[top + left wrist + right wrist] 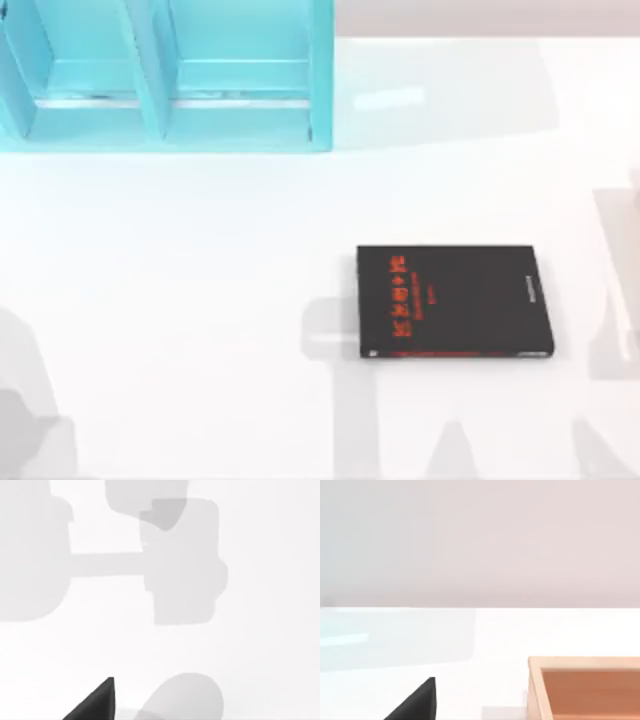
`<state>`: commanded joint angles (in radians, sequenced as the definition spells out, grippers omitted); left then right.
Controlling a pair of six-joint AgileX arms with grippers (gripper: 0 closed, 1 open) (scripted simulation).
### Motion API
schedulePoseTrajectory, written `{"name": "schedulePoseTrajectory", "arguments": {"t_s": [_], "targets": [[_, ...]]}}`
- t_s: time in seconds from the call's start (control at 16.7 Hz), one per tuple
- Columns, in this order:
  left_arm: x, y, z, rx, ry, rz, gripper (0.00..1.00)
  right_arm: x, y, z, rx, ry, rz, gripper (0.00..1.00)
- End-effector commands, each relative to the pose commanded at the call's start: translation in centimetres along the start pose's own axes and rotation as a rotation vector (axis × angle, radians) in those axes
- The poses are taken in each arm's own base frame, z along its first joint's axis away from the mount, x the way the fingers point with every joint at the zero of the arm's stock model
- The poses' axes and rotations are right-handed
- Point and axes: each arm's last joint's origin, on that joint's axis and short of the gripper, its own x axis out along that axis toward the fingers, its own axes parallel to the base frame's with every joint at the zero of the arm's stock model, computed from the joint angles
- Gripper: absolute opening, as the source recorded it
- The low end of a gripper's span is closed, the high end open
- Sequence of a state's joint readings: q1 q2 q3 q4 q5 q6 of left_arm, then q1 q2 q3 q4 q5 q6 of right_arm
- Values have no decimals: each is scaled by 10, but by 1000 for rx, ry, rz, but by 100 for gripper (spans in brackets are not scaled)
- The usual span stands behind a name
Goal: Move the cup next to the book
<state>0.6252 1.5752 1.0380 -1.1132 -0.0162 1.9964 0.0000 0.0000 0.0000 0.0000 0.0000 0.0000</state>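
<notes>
- book [453,301] lies flat toward the table's [200,300] right edge, nearer the front.
- cup's place — cannot tell.
- both claws: open or closed, cannot tell.
- risk — searching blind, an arm could knock the book.

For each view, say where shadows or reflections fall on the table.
Top view: grey shadows lie on the table left of the book and along the near edge. Left wrist view: large blocky grey shadows cross the white surface. Right wrist view: a faint pale reflection on the left part of the table.
</notes>
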Motion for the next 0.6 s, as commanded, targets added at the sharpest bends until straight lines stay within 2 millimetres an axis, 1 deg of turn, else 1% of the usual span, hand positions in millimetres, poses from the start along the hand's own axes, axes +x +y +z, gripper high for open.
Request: {"name": "schedulePoseTrajectory", "arguments": {"t_s": [0.18, 0.36, 0.48, 0.6], "targets": [[-10, 4, -40, 116, -36, -23, 100, 0, 0, 0, 0, 0, 0, 100], [-30, 2, -73, 188, -17, 25, 100, 0, 0, 0, 0, 0, 0, 100], [-42, -2, -87, 210, 10, 59, 100, 0, 0, 0, 0, 0, 0, 100], [-48, -4, -93, 218, 27, 77, 100, 0, 0, 0, 0, 0, 0, 100]]}}
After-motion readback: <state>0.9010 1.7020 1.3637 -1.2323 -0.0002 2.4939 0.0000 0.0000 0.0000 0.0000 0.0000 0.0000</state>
